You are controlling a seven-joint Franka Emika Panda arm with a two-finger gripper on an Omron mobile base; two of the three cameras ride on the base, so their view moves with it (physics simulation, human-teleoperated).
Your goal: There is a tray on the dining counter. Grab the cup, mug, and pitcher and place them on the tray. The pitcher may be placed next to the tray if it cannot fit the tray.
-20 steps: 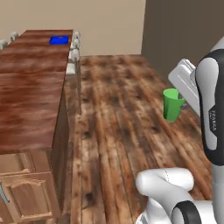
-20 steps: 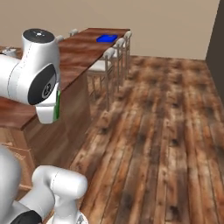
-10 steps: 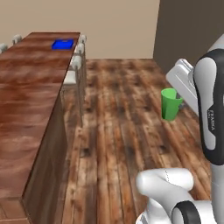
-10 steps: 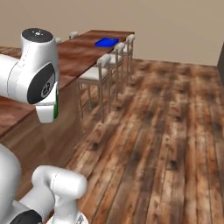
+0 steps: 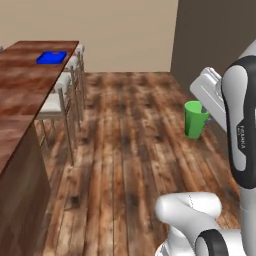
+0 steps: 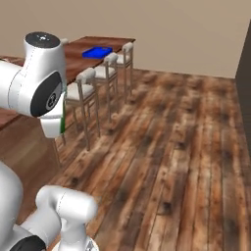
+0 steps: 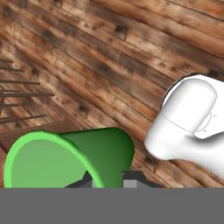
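My gripper (image 5: 205, 116) is shut on the cup (image 5: 195, 119), a small green tapered tumbler held upright in the air above the wooden floor, right of the dining counter (image 5: 22, 90). In the hand view the cup (image 7: 65, 159) lies across the lower left, its open mouth facing the camera, with the gripper (image 7: 107, 180) pinching its rim. A sliver of the cup (image 6: 62, 121) peeks out beside the arm. The blue tray (image 5: 51, 57) lies at the far end of the dining counter (image 6: 78, 49); the tray (image 6: 96, 52) has nothing on it. Mug and pitcher are out of view.
Pale cushioned stools (image 5: 65, 92) line the counter's near side, stools (image 6: 87, 83) between me and the tray. Wide plank floor (image 5: 130, 140) stretches ahead. A dark wall (image 5: 215, 35) stands at the right, a beige wall behind.
The whole picture has shifted as the base drove and turned along the counter; tray and stools now appear closer. The cup stays in the shut gripper, held the same way.
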